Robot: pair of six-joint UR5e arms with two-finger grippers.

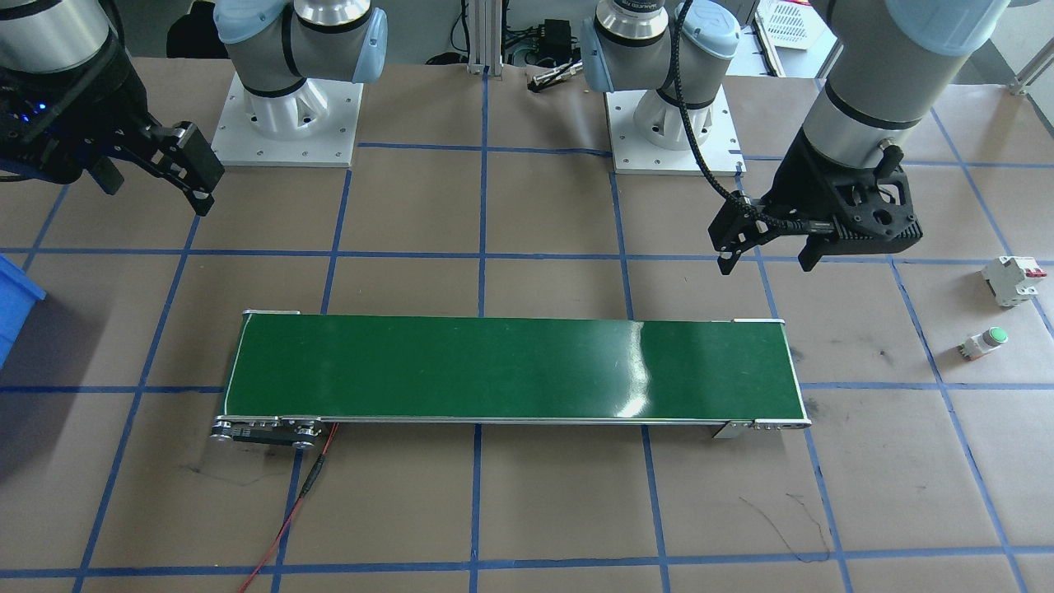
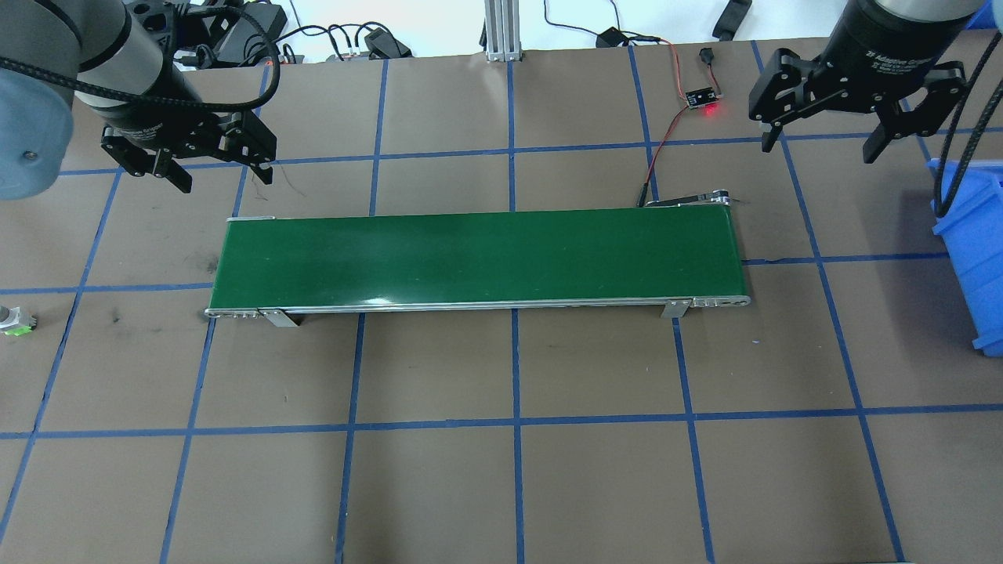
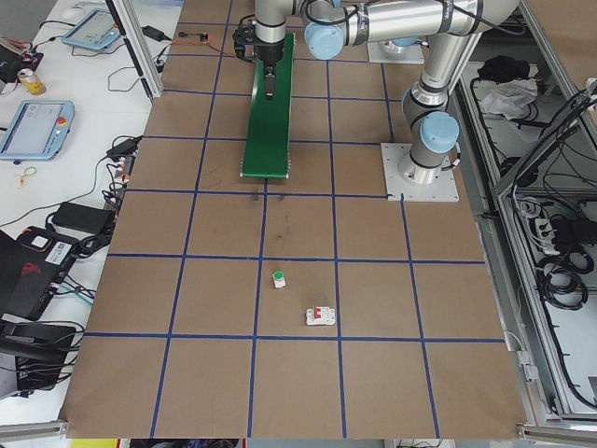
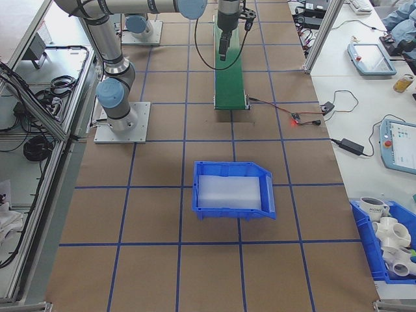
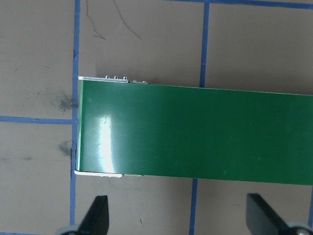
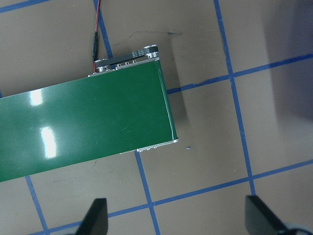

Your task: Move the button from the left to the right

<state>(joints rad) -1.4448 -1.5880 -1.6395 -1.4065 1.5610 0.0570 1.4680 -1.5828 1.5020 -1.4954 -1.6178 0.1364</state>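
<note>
The button (image 1: 984, 343), with a green cap and white body, lies on its side on the brown table, far out on the robot's left; it also shows in the overhead view (image 2: 16, 321) and the exterior left view (image 3: 278, 278). My left gripper (image 1: 766, 259) (image 2: 226, 180) hangs open and empty above the table behind the left end of the green conveyor belt (image 2: 478, 254), well away from the button. My right gripper (image 2: 820, 149) (image 1: 156, 193) hangs open and empty beyond the belt's right end. Both wrist views show spread fingertips (image 5: 98, 215) (image 6: 95, 218) with nothing between them.
A white circuit breaker (image 1: 1013, 280) with a red tab lies close to the button. A blue bin (image 2: 972, 258) stands at the table's right end. A red and black wire (image 2: 662, 149) runs from the belt's right end to a small lit board.
</note>
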